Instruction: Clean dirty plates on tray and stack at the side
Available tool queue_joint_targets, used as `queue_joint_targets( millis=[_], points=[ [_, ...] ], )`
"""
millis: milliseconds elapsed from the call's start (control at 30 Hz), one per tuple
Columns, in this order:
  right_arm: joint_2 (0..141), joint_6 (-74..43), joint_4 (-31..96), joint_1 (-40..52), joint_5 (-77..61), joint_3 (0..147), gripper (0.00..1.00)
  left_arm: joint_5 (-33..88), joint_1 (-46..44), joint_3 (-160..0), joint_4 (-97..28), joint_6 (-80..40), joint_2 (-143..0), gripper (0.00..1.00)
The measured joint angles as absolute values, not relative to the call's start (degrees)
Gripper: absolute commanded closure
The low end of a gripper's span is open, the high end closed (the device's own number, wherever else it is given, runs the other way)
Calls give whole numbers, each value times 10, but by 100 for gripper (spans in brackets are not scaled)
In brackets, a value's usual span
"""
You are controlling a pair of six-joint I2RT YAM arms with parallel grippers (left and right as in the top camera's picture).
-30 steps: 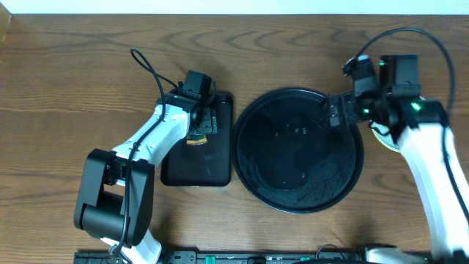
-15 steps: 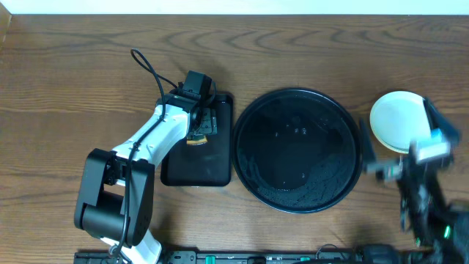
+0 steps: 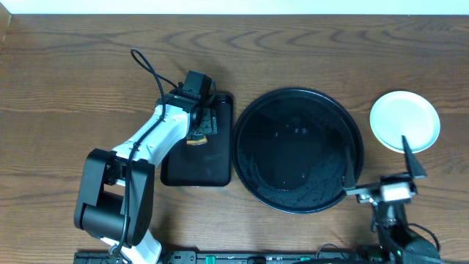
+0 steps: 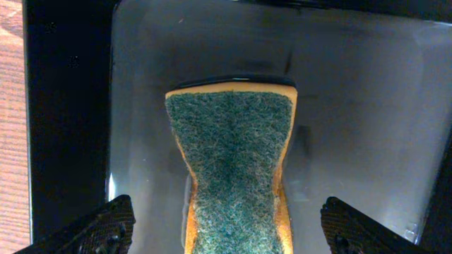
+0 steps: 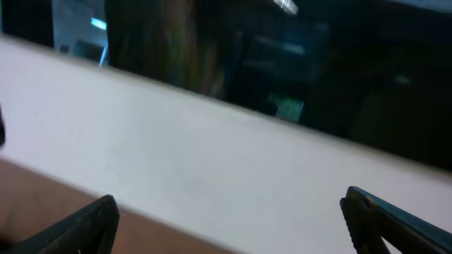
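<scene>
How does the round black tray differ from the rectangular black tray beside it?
The round tray is wider than the rectangular tray. The round tray holds nothing; the rectangular tray holds a green-topped sponge. Both are black and lie on the wooden table.

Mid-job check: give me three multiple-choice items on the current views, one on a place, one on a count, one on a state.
1. Where is the white plate? A) on the round tray B) on the table, right of the round tray C) on the floor
2. Plates on the round tray? A) none B) one C) two
3. The left gripper is A) shut on a plate B) shut, empty C) open over the sponge
Key: B, it lies on wood beyond the rim; A, the tray is bare; C, both fingers stand clear of the sponge.
</scene>
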State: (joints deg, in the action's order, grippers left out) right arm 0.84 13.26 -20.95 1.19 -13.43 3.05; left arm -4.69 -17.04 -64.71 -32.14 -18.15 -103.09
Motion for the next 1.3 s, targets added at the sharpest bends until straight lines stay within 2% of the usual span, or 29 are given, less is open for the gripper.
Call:
queue_joint_targets(
  millis=[100,367,1300],
  points=[
    [8,132,-173,12,-134,8,1,-47,-170,-647,-321,-182,-1031,15],
    [7,131,30,12,-127,4,1,-47,-170,-647,-321,-182,-1031,14],
    [7,130,30,12,-124,4,1,-47,-170,-647,-321,-182,-1031,14]
  ],
)
